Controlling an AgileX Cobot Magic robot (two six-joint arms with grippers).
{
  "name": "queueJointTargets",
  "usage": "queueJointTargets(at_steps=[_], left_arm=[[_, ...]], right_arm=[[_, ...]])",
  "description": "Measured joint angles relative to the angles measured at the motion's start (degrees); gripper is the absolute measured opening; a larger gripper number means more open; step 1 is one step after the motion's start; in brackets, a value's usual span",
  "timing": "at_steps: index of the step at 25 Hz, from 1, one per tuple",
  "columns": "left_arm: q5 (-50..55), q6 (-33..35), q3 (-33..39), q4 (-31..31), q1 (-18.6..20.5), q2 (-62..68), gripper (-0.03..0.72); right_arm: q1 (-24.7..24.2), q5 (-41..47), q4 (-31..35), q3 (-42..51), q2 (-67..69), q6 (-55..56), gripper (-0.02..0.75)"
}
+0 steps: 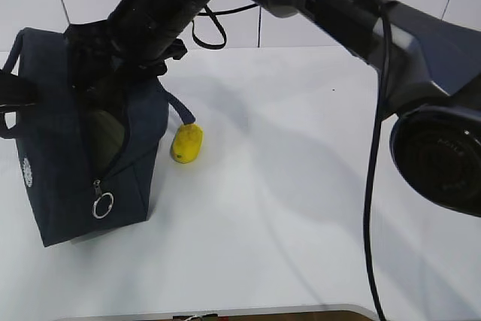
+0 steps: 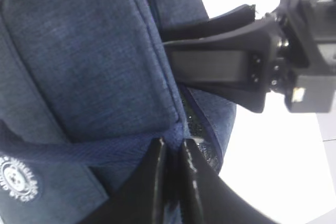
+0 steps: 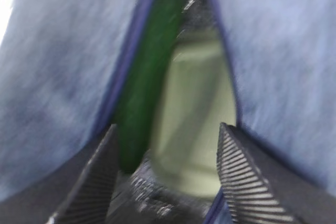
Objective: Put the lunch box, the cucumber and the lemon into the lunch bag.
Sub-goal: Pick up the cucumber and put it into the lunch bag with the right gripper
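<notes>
The navy lunch bag (image 1: 52,163) stands at the table's left with its zipper open. In the right wrist view the dark green cucumber (image 3: 144,87) and the pale green lid of the lunch box (image 3: 197,114) lie side by side inside the bag (image 3: 63,77). My right gripper (image 3: 167,135) is open and empty just above the opening; it reaches across the middle to the bag's mouth (image 1: 105,88). My left gripper (image 2: 173,148) is shut on the bag's handle strap, at the bag's far left (image 1: 22,97). The yellow lemon (image 1: 186,143) lies on the table right of the bag.
The white table (image 1: 301,186) stretches right of the bag and lemon. The right arm (image 1: 353,13) crosses the top of the exterior view, with a black cable (image 1: 372,186) hanging down. The zipper's metal ring pull (image 1: 102,205) hangs at the bag's front.
</notes>
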Motion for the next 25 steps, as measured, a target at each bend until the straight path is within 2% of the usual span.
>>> queueJointTargets(at_steps=[6, 11, 15, 20, 25], left_arm=[[0.0, 0.0, 0.0, 0.3, 0.0, 0.0, 0.007], [-0.1, 1.2, 0.0, 1.0, 0.0, 0.0, 0.007], [-1.1, 2.0, 0.0, 5.4, 0.0, 0.0, 0.007], [-1.9, 2.2, 0.0, 9.8, 0.0, 0.0, 0.007], [-2.0, 2.3, 0.0, 14.5, 0.0, -0.2, 0.007]], right_arm=[[0.0, 2.9, 1.9, -0.6, 0.0, 0.0, 0.480], [0.0, 3.9, 2.3, -5.5, 0.0, 0.0, 0.480], [0.0, 4.0, 1.8, -11.8, 0.0, 0.0, 0.480], [0.0, 4.3, -4.3, -16.3, 0.0, 3.4, 0.480], [0.0, 4.6, -14.8, -16.5, 0.0, 9.4, 0.480]])
